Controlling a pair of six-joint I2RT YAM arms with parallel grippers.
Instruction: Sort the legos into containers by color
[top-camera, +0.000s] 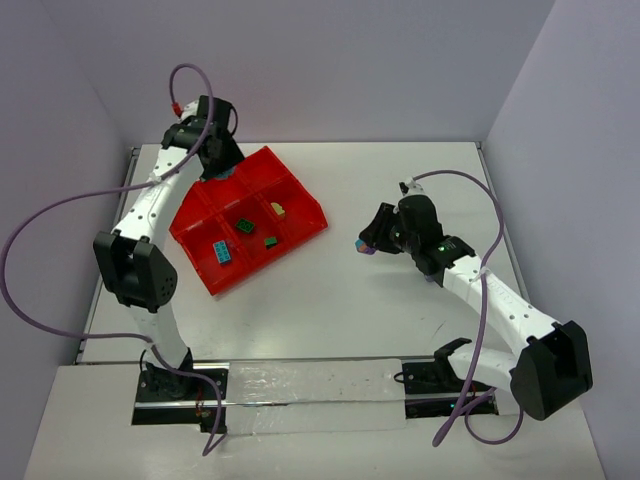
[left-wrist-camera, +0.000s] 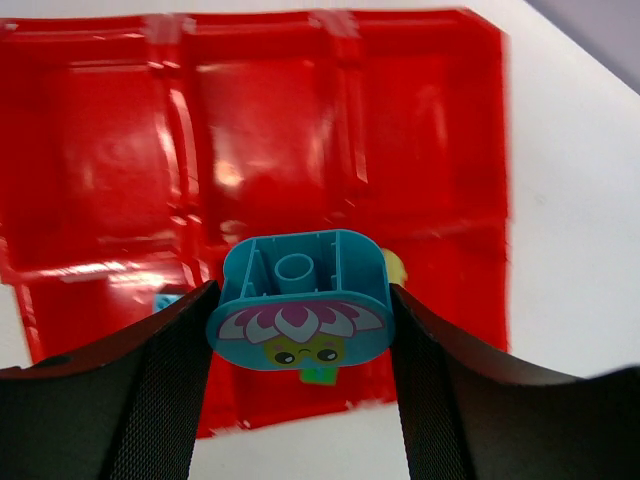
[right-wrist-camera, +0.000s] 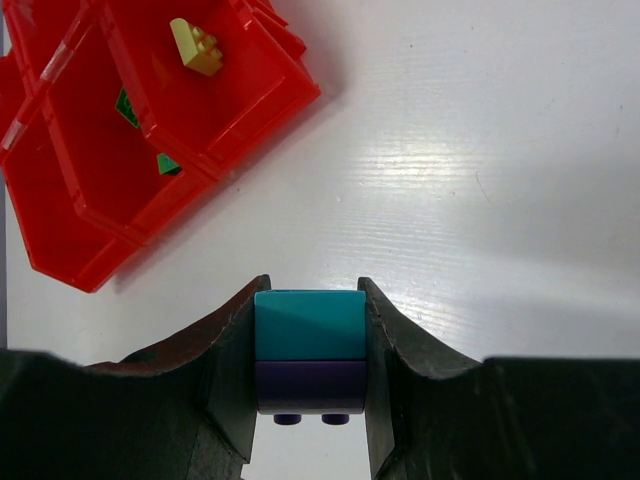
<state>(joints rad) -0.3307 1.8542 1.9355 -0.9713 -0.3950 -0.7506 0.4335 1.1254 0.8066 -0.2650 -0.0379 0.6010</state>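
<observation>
**Teal printed brick hanging over the red tray; two-colour clump waiting off to its right.**

The teal rounded brick (left-wrist-camera: 298, 290), hollow underside facing the wrist camera and flower-face print on its lower side, is being grasped by the left fingers (left-wrist-camera: 160, 400), its long axis running from finger to finger, above the red tray (left-wrist-camera: 440, 120). The loose teal brick (top-camera: 221, 252) is lying in a compartment near the tray's near corner, closer to the arm bases than the left wrist, so the drop is probably calling for a pull back toward the base. The right fingers (right-wrist-camera: 225, 380) are clenching a teal-on-purple clump (right-wrist-camera: 310, 350) over the bare worktop (right-wrist-camera: 480, 150), well apart from the tray.
</observation>
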